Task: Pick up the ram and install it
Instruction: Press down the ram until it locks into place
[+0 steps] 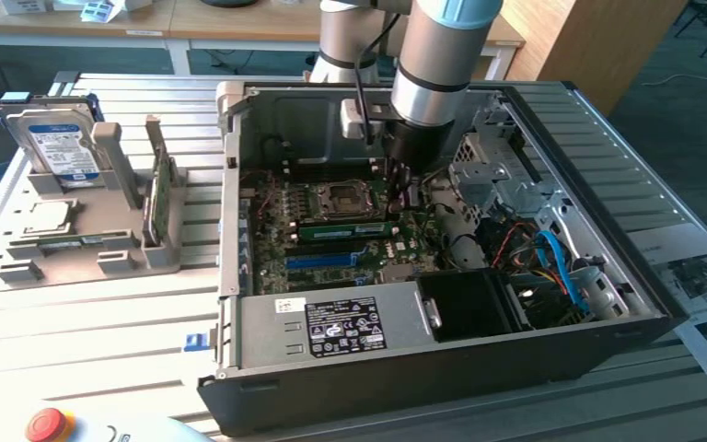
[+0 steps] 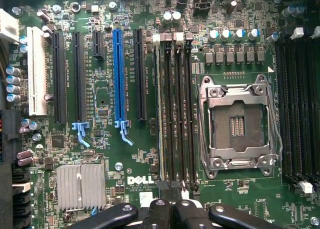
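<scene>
**One shut pincer over the ram slots**

One robot arm reaches down into the open computer case (image 1: pixel 452 359). Its pincer (image 1: pixel 400 189) is narrow, with both fingers (image 2: pixel 159 214) pressed together. I cannot see anything held between them.

The ram (image 1: pixel 341 230) is not in the pincer. It sits on its edge in a long black slot on the green board (image 2: pixel 100 139), just below and beside the pincer tips. In the wrist view the ram (image 2: pixel 160 114) looks like a thin pale line, and one end of it comes right up to the pincer (image 2: pixel 172 205). I cannot tell if the tips touch it. Three more black slots lie next to it.

Past those slots, a little farther from the pincer, is the square metal chip socket (image 2: pixel 237 121). On the other side of the ram is a long blue slot (image 2: pixel 118 74).

Well away from the pincer, outside the case, a grey holder (image 1: pixel 121 249) stands on the counter (image 1: pixel 84 322). A silver hard drive (image 1: pixel 52 147) with a blue label stands in it. A wider green card (image 1: pixel 155 198) stands there too.
</scene>
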Tool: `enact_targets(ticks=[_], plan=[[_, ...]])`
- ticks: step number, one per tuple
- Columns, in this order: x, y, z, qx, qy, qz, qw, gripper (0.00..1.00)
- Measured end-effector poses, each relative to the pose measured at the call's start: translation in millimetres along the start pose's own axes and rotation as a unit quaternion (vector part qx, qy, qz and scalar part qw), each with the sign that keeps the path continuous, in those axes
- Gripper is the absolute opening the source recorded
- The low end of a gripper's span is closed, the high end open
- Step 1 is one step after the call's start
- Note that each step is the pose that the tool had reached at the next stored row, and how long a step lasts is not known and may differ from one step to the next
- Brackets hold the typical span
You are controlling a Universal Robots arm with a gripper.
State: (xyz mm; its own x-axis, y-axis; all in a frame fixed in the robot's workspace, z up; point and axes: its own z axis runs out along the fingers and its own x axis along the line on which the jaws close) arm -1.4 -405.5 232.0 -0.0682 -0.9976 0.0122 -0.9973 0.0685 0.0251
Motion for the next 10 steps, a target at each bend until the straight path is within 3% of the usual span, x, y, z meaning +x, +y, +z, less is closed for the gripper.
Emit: enact_targets(ticks=[10], plan=[[0.7,-0.1,3.8,0.0,0.0001,0.0,1.0,0.1]])
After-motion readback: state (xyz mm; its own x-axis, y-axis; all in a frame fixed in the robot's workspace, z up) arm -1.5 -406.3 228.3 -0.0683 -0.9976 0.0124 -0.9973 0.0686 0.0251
